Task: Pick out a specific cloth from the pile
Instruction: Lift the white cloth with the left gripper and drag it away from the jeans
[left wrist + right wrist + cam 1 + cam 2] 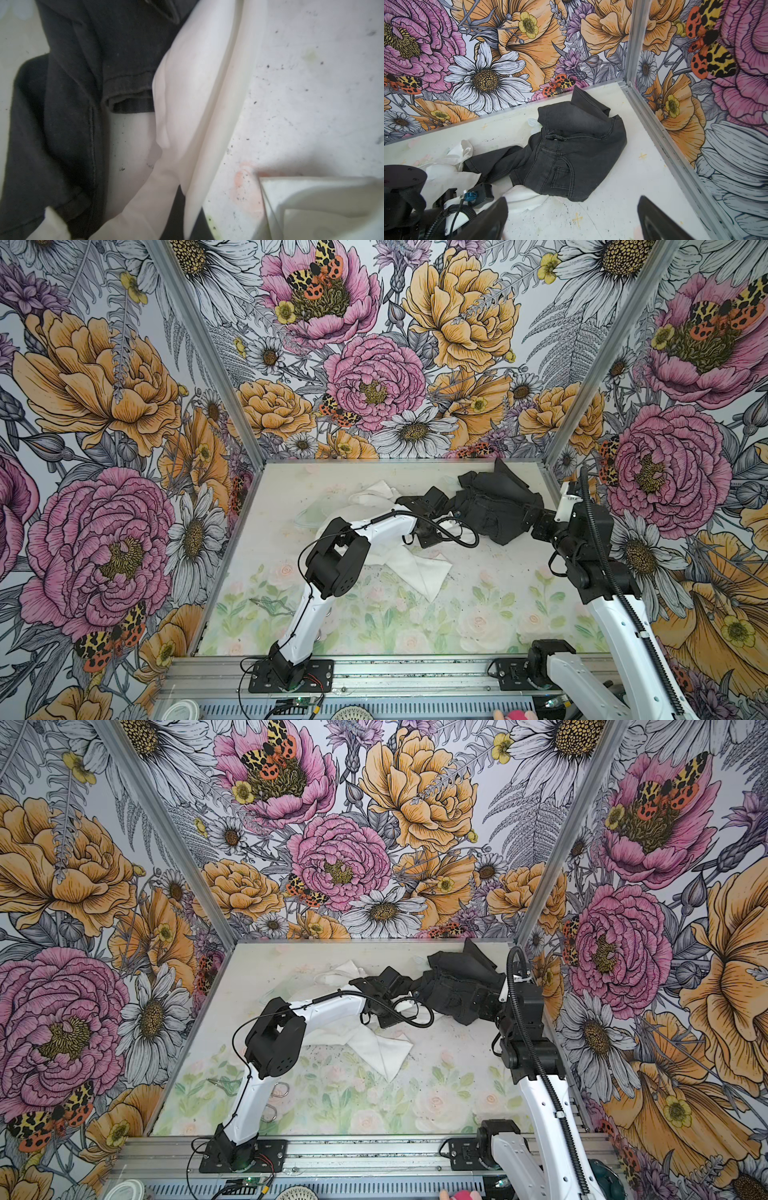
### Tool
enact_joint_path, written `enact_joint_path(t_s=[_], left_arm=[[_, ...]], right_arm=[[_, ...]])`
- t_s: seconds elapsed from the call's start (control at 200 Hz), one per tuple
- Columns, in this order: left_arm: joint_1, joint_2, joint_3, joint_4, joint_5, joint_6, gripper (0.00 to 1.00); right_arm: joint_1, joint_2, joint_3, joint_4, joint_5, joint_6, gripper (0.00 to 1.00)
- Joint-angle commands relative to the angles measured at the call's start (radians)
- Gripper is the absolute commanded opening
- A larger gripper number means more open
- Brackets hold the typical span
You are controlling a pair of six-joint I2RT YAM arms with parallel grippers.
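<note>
Cloth (422, 572) (white, crumpled, unmarked) lies across the middle of the tabletop (498, 614). One pointed corner faces the near edge and a bunched end faces the far edge, as both top views show (382, 1048). Its right side runs under the pile (494, 506), dark jeans heaped near the far right corner. In the right wrist view a trouser leg (500, 160) stretches over the white fabric, and a white fold shows beneath the heap's near hem.

The left gripper (430, 533) is down where the two meet, jaws together. The left wrist view shows a taut fold of the cloth (191, 83) gathered into it, beside the pile (72, 93). The right gripper (573, 202) hangs over the pile's near side, fingers (488, 220) wide apart and holding nothing.

From above, the left arm (374, 526) covers part of the cloth. Floral walls (374, 364) enclose the tabletop on three sides.
</note>
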Motion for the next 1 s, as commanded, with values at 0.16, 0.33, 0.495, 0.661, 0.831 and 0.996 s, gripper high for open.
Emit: enact_joint_path(t_s=[0.16,0.33,0.495,0.661,0.831,0.996], left_arm=[[0.007,-0.242,0.063,0.031,0.04,-0.055,0.0],[0.016,-0.319,0.117,0.031,0.081,-0.086,0.0],[0.035,-0.372,0.17,0.03,0.101,-0.117,0.0],[0.081,-0.443,0.213,0.031,0.09,-0.146,0.0],[0.165,-0.523,0.191,0.029,0.065,-0.158,0.0],[0.264,-0.626,0.14,0.029,0.006,-0.143,0.0]], right_arm=[[-0.02,-0.018,-0.001,0.023,-0.004,0.011,0.97],[-0.026,-0.018,0.005,0.023,0.0,0.013,0.97],[-0.031,-0.018,0.009,0.022,0.0,0.013,0.97],[-0.034,-0.015,0.009,0.024,-0.001,0.017,0.97],[-0.035,-0.009,0.016,0.024,-0.009,0.017,0.97],[-0.036,0.005,0.023,0.029,-0.016,0.02,0.97]])
